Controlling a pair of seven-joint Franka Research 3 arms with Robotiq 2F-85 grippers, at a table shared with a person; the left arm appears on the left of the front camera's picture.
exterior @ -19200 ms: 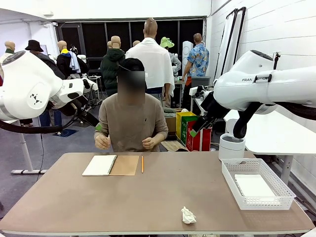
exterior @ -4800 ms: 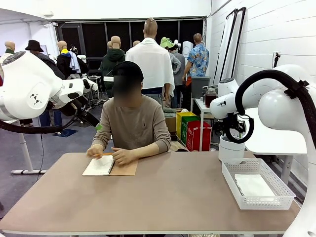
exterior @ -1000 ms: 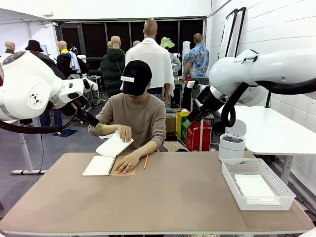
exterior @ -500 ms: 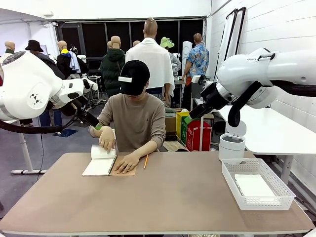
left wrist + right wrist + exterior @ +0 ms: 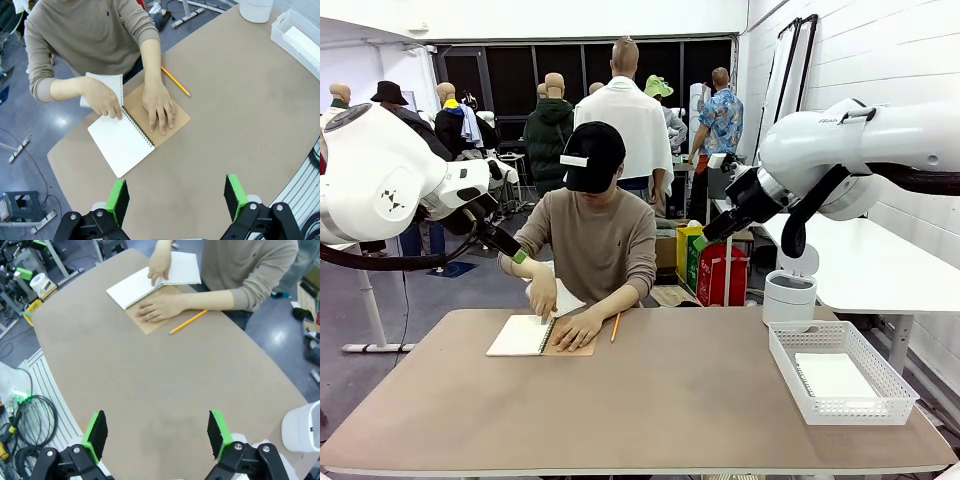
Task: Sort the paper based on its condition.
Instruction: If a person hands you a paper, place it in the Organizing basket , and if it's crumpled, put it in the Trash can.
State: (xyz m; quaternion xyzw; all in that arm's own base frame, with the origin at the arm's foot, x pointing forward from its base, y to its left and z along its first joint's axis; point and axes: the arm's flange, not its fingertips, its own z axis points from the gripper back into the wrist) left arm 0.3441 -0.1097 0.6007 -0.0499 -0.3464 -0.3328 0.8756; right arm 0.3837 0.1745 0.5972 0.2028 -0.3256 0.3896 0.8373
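Person's hand (image 5: 159,107) pins notebook (image 5: 136,130) flat so other hand (image 5: 102,99) can tear page (image 5: 107,86). Left gripper (image 5: 175,196) and right gripper (image 5: 156,431) wait clear of notebook, jaws wide, empty.

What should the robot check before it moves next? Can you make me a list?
1. Left claw open with nothing in it: ok.
2. Right claw open with nothing in it: ok.
3. Paper sheet loose and ready to pick up: not ok; the person's hand is lifting it at the notebook.
4. Person's hands off the table: not ok; the other hand presses on the brown cover.
5. White basket on the table, with a sheet inside and room left: ok.
6. Pencil out of the way: cannot tell; it lies beside the notebook.
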